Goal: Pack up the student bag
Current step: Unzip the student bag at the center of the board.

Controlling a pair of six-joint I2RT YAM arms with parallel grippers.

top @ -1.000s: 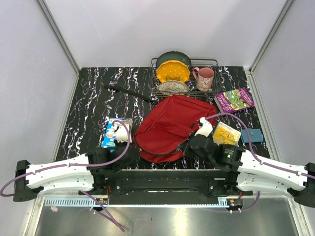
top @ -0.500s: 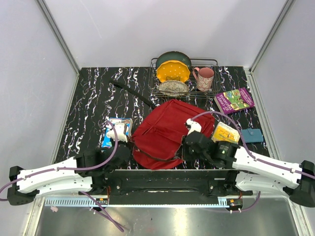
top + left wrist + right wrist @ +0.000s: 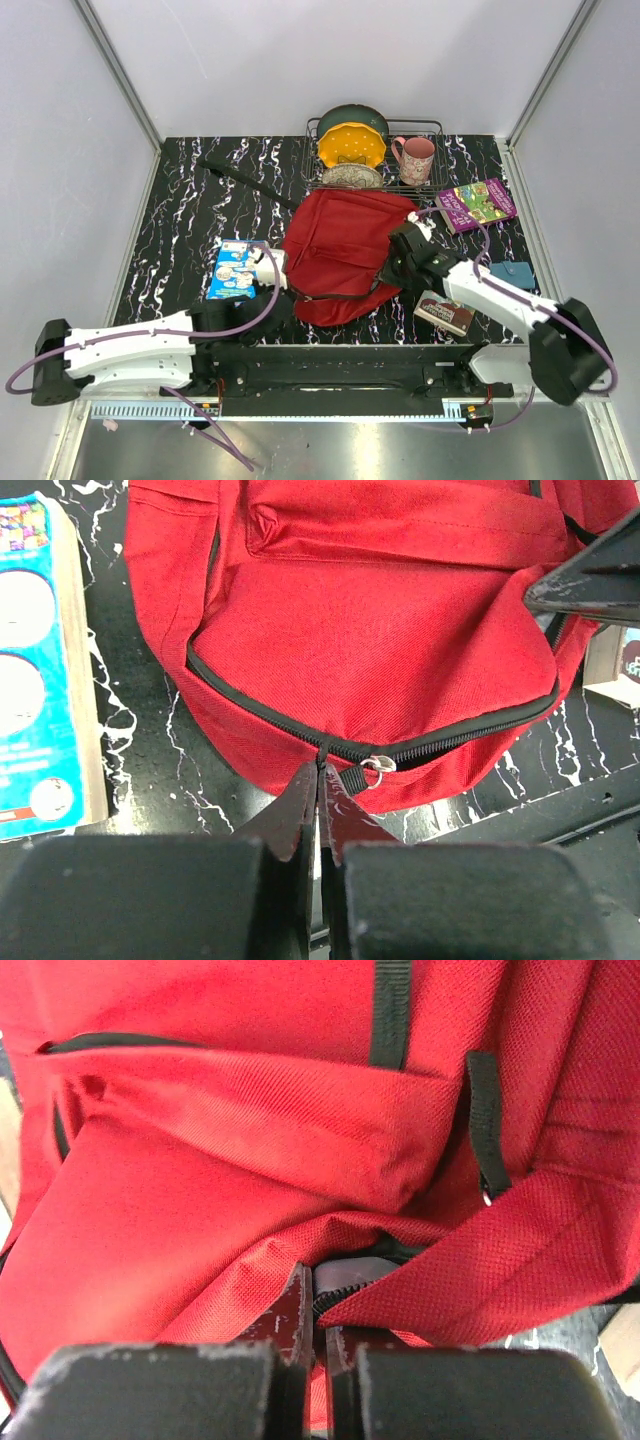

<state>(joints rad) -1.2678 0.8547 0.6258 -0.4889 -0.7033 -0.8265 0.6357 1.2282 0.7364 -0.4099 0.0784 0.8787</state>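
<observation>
- You are looking down at the backpack [image 3: 340, 245] lying flat on the table [image 3: 180, 220], directly in front of the dish rack [image 3: 425, 124], with its far edge reaching the rack's near rail.
- A black strap [image 3: 250, 180] is trailing from the backpack's far corner and ending off to the left of the dish rack.
- Your left gripper [image 3: 320, 772] is clenching its fingers on the black zipper line along the backpack edge farthest from the dish rack. A thin black tab is running in between the tips, and a small metal ring [image 3: 378, 767] is sitting just beside them.
- Your right gripper [image 3: 318, 1305] is also grasping the backpack. Its fingers are pinching the red fabric at the lip of a zipper opening, on the side lying in front of the dish rack's right end. Grey lining is showing just above the tips.
- A yellow plate [image 3: 351, 145] is standing upright in the dish rack, and a pink mug [image 3: 416, 158] is sitting at its right end.
- A purple book [image 3: 477, 202] is lying just right of the dish rack, slightly nearer to you.
- A blue book [image 3: 238, 268] is lying well in front of the dish rack's left end, close beside your left gripper.
- A dark blue wallet [image 3: 512, 272] and a brown book [image 3: 447, 312] are lying well in front of the dish rack's right end, the book nearer to you.
</observation>
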